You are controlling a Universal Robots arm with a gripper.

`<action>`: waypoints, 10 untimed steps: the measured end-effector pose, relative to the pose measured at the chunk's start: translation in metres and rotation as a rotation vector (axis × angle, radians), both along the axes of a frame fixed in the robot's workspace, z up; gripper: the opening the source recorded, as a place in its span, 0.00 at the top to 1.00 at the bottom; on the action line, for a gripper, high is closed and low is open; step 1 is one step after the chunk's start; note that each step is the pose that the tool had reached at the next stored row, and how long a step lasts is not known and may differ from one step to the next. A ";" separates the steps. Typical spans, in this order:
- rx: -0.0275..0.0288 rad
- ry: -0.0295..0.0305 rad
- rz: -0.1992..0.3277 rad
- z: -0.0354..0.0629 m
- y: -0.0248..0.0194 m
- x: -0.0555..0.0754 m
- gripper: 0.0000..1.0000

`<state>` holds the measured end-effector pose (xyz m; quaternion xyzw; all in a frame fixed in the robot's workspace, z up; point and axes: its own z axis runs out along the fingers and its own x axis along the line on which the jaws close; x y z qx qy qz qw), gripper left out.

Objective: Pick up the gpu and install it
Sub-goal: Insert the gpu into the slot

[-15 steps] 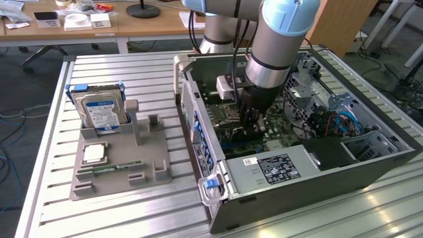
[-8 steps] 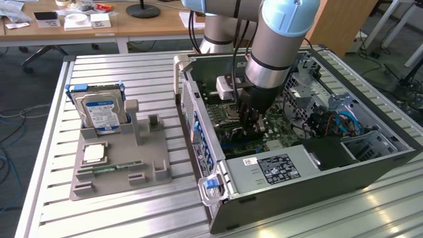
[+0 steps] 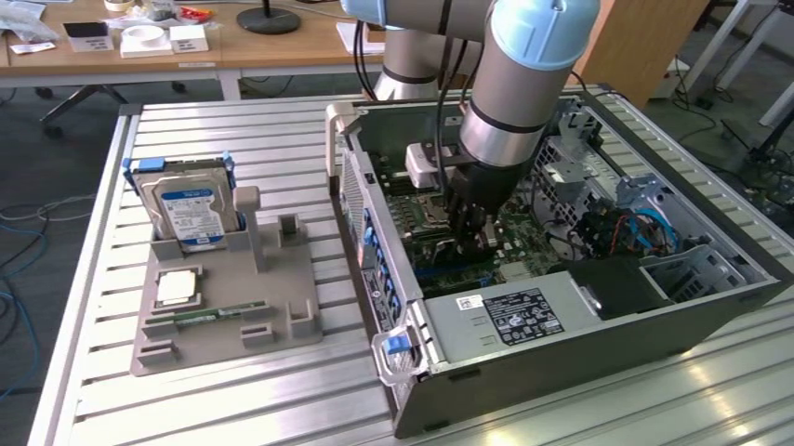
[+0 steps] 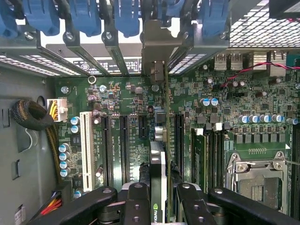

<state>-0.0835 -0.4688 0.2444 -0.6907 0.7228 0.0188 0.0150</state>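
In the wrist view the gpu (image 4: pixel 158 164) stands on edge between my two black fingers (image 4: pixel 137 202), its narrow long edge with a small green logo towards the camera. My gripper (image 4: pixel 161 199) is shut on it. The card runs along the motherboard's (image 4: pixel 117 93) expansion slots, and its silver end bracket (image 4: pixel 154 44) sits at the case's rear slot openings. Whether its edge sits in a slot is hidden. In the exterior view my gripper (image 3: pixel 473 240) reaches down inside the open computer case (image 3: pixel 583 358), low over the board.
Blue retaining clips (image 4: pixel 84 16) line the case's rear edge. A white slot (image 4: pixel 86 143) and the CPU socket (image 4: pixel 255 183) flank the card. On the exterior view's left, a grey holder (image 3: pixel 279 321) carries a hard drive (image 3: pixel 186 209) and a RAM stick (image 3: pixel 205 316).
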 end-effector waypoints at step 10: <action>0.0001 0.0000 0.000 0.0000 0.0000 0.000 0.73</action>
